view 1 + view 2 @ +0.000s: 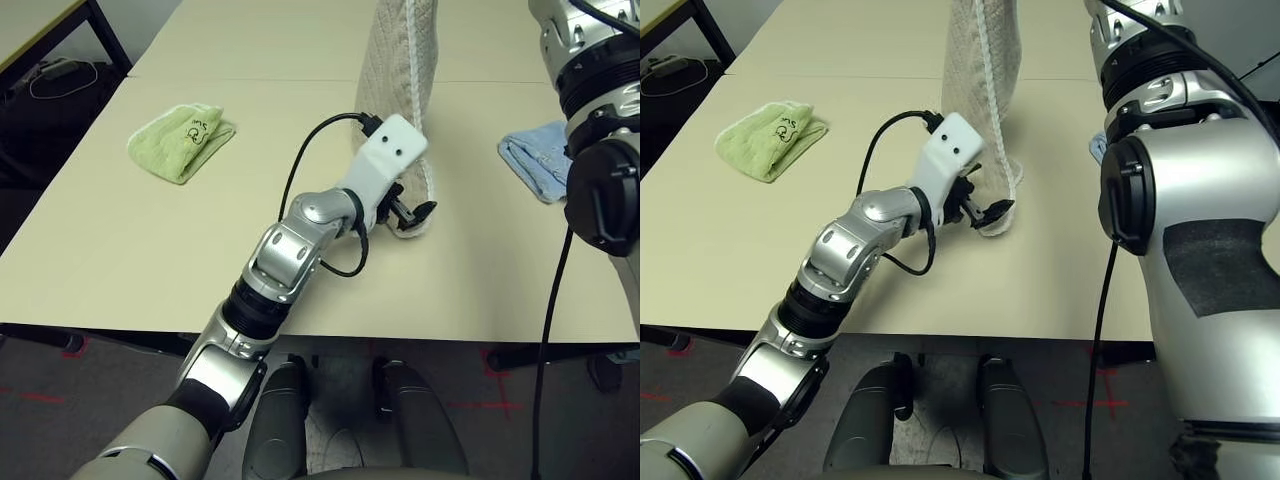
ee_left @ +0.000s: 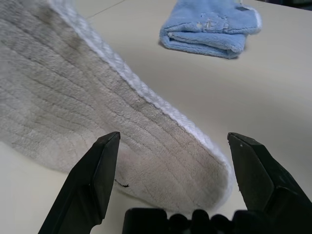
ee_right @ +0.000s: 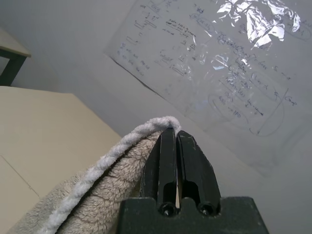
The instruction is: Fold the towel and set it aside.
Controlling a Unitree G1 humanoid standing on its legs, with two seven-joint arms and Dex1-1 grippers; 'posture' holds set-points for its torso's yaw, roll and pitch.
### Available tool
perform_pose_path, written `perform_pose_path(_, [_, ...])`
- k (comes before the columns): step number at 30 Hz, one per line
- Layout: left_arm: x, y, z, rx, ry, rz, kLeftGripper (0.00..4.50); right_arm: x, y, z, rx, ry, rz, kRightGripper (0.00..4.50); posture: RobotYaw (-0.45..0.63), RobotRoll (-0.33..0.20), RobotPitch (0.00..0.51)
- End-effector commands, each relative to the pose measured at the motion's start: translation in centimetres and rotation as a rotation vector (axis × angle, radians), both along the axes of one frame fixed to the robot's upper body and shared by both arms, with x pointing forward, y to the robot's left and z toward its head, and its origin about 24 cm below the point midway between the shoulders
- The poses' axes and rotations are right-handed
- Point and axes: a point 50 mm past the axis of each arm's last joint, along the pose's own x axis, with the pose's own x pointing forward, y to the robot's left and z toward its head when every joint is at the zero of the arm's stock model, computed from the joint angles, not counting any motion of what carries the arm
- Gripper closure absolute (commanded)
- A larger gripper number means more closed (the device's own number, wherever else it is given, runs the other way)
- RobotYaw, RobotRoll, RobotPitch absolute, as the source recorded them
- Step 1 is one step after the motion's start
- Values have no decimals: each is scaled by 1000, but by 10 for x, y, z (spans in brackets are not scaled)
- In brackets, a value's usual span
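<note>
Head views: the towel hangs lengthwise from above, its lower end resting on the table, probably lifted so it drapes straight for folding. The left gripper sits at that lower end, beside a green towel well apart.

Left wrist view: fingers spread wide, the hem between them, not yet pinched; a blue towel lies beyond.

Right wrist view: the right gripper is pressed together, pinching the towel's top edge.
</note>
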Motion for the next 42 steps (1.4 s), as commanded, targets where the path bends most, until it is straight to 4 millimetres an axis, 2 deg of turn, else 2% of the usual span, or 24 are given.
perform_pose_path(1, [-7,-3,-2,21,16,-17,0,3,1,-6,6,25,-14,4463,123,0,230])
perform_pose_path(4, [-12,-3,-12,72,15,-8,0,4,4,-7,8,31,-13,4463,131,0,230])
perform_pose_path(10, [-26,-13,-7,100,1,-105,0,5,6,-8,8,36,-15,4463,139,0,225])
perform_pose_path(16, [-33,-18,-20,147,57,-141,0,4,7,-6,6,32,-11,4463,133,0,219])
perform_pose_path(29, [-3,-21,-58,246,1,17,0,1,5,3,53,18,-3,4463,117,0,208])
perform_pose_path(36, [0,-24,-65,259,-25,33,0,-2,-5,7,57,0,-8,4463,103,0,206])
perform_pose_path(42, [-2,-27,-61,245,-54,25,0,-2,-15,5,50,1,-26,4463,98,0,206])
